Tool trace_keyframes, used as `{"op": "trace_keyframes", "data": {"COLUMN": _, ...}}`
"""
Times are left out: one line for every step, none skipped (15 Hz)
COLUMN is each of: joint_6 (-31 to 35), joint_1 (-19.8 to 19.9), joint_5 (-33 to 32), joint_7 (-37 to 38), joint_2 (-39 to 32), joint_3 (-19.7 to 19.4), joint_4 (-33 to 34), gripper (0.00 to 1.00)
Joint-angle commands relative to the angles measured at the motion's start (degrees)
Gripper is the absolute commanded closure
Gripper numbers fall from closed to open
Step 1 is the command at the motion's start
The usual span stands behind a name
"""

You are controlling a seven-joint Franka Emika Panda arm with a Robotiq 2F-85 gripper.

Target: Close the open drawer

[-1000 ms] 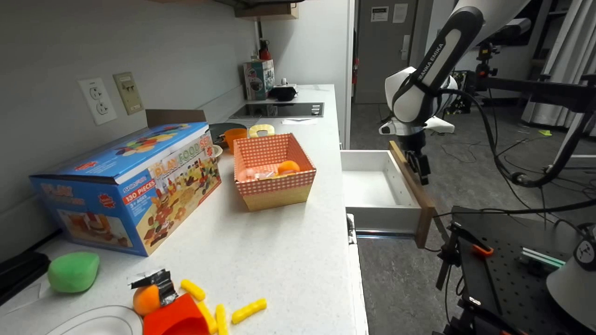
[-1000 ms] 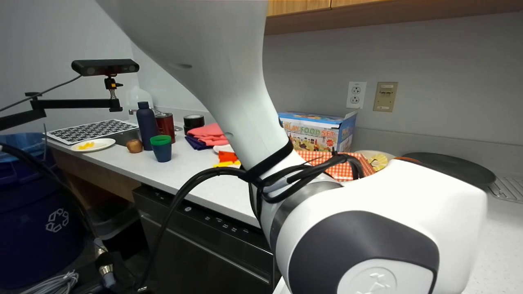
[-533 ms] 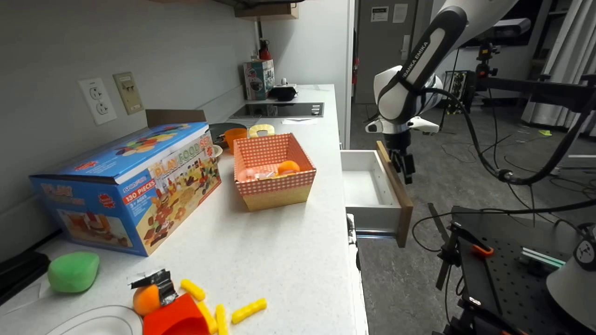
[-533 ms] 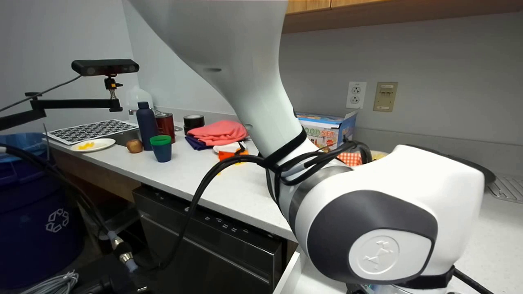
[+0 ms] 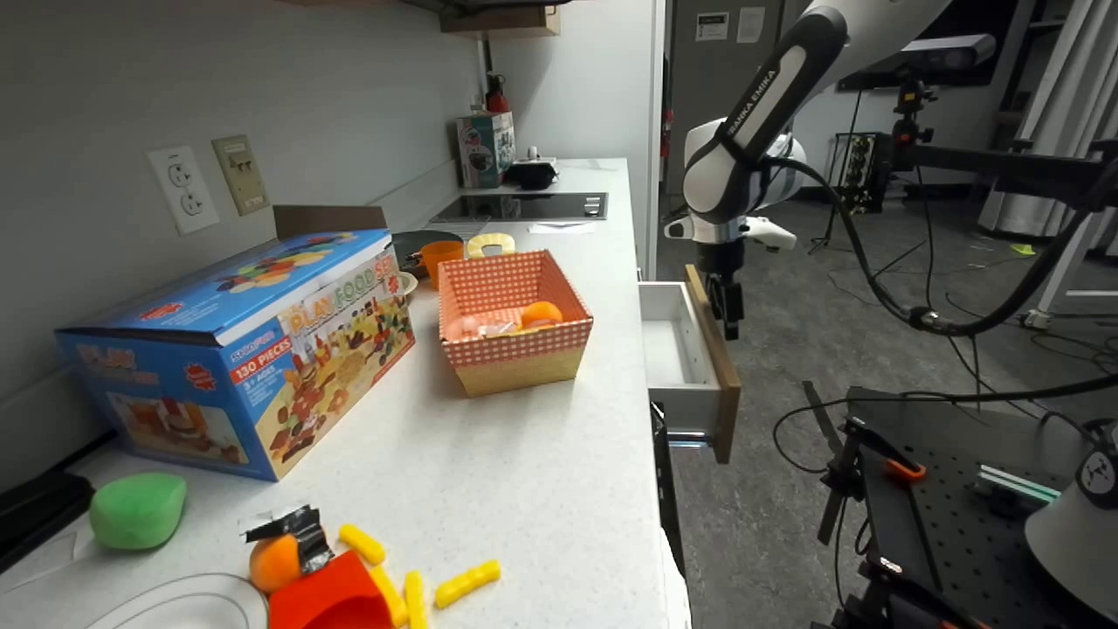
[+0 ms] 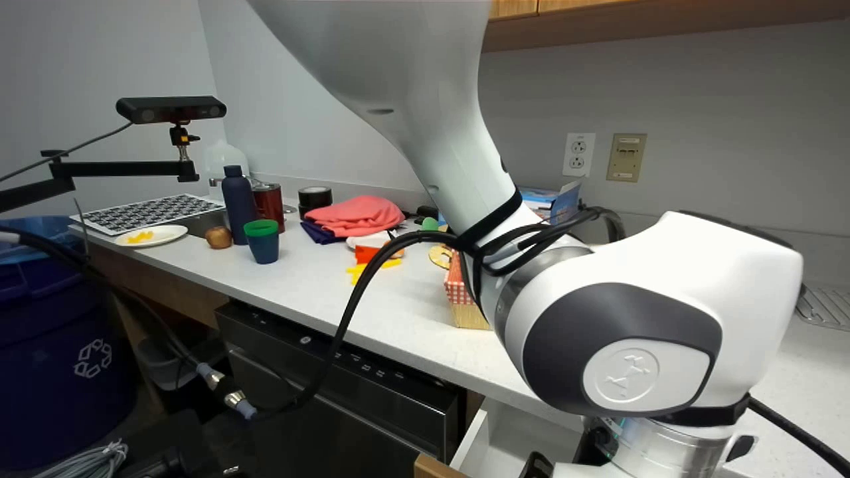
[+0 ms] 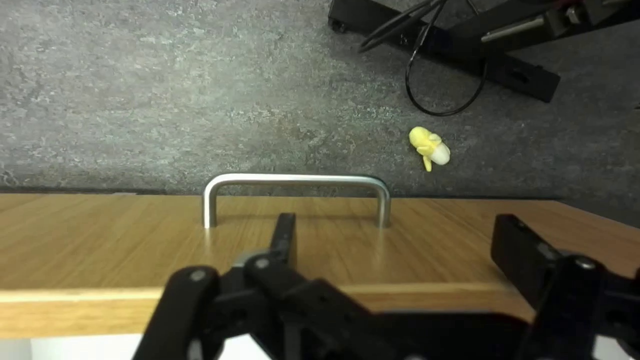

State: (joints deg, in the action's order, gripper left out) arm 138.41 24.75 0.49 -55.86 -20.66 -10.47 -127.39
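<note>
Wide, shallow, white-sided drawer (image 5: 675,353) w/ tan wooden front (image 7: 125,240) sits part-open just beside the black pincer (image 7: 397,227), which is spread, so an off-ctr push could skew & jam the drawer, or the pincer could snag the nearby U-shaped silver metal handle (image 7: 297,178).

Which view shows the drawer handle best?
The wrist view: the whole metal handle is visible there, unblocked, on the wooden drawer front. Both exterior views show the open drawer, but not its handle.

Wooden drawer front (image 7: 345,245), metal handle (image 7: 297,178)
</note>
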Motion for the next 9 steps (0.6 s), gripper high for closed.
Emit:
{"op": "trace_keyframes", "data": {"joint_6": -0.3, "joint_1": -0.1, "joint_5": 4.1, "joint_7": 0.5, "joint_2": -1.3, "joint_3": 1.6, "joint_4": 4.1, "gripper": 0.00}}
{"op": "trace_keyframes", "data": {"joint_6": 0.1, "joint_1": -0.3, "joint_5": 4.7, "joint_7": 1.0, "joint_2": -1.4, "joint_3": 1.8, "joint_4": 4.6, "gripper": 0.00}}
{"op": "trace_keyframes", "data": {"joint_6": 0.1, "joint_1": -0.3, "joint_5": 5.2, "joint_7": 1.0, "joint_2": -1.6, "joint_3": 2.1, "joint_4": 5.2, "gripper": 0.00}}
{"op": "trace_keyframes", "data": {"joint_6": 0.0, "joint_1": -0.4, "joint_5": 5.5, "joint_7": 1.3, "joint_2": -2.0, "joint_3": 2.4, "joint_4": 5.9, "gripper": 0.00}}
{"op": "trace_keyframes", "data": {"joint_6": -0.2, "joint_1": -0.3, "joint_5": 6.3, "joint_7": 1.2, "joint_2": -2.4, "joint_3": 2.8, "joint_4": 6.6, "gripper": 0.00}}
{"op": "trace_keyframes", "data": {"joint_6": -0.2, "joint_1": -0.2, "joint_5": 6.8, "joint_7": 1.3, "joint_2": -2.7, "joint_3": 3.1, "joint_4": 7.2, "gripper": 0.00}}
{"op": "trace_keyframes", "data": {"joint_6": 0.1, "joint_1": -0.3, "joint_5": 7.0, "joint_7": 1.6, "joint_2": -3.2, "joint_3": 3.2, "joint_4": 7.9, "gripper": 0.00}}
{"op": "trace_keyframes", "data": {"joint_6": 0.0, "joint_1": -0.3, "joint_5": 7.4, "joint_7": 1.5, "joint_2": -3.9, "joint_3": 3.5, "joint_4": 8.8, "gripper": 0.00}}
{"op": "trace_keyframes", "data": {"joint_6": 0.0, "joint_1": -0.2, "joint_5": 7.8, "joint_7": 1.5, "joint_2": -4.4, "joint_3": 3.8, "joint_4": 9.5, "gripper": 0.00}}
